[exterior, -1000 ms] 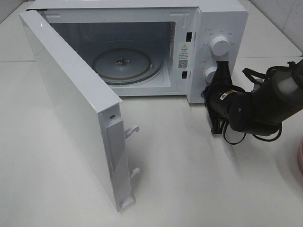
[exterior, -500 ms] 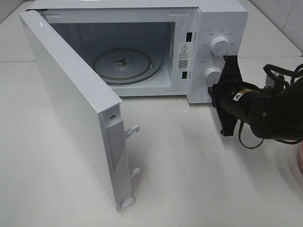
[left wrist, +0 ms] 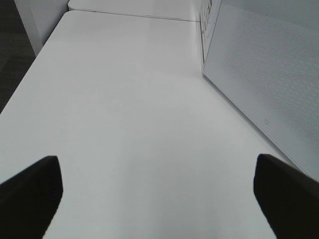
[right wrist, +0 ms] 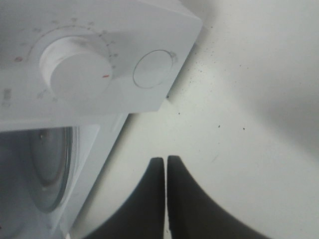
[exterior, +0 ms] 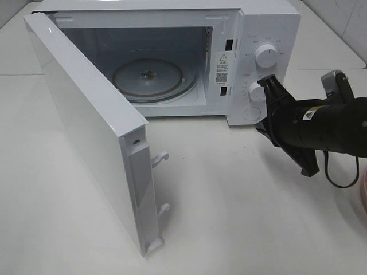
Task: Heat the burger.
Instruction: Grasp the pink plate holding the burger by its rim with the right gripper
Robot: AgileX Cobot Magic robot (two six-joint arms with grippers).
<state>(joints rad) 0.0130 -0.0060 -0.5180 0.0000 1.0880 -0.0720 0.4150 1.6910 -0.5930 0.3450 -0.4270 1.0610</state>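
Observation:
The burger is out of view in every frame. The white microwave (exterior: 269,23) stands open, its door (exterior: 86,126) swung out to the left and its glass turntable (exterior: 152,77) bare. My right gripper (exterior: 267,83) is shut with nothing in it, its tips right by the lower knob (exterior: 256,91). The right wrist view shows its black fingertips (right wrist: 159,167) pressed together over the table, just below that knob (right wrist: 77,74) and a round button (right wrist: 154,69). My left gripper (left wrist: 159,194) is open and empty, low over bare table beside the door's outer face (left wrist: 269,74).
A pink plate's rim (exterior: 363,192) shows at the right edge of the exterior view. The upper knob (exterior: 266,54) sits above the lower one. The open door juts far out over the table's front left. White table surface (exterior: 241,217) lies in front of the microwave.
My right arm has swung out to the right and now runs more level, while the shut fingertips stayed close to the lower knob. Microwave and door have not moved.

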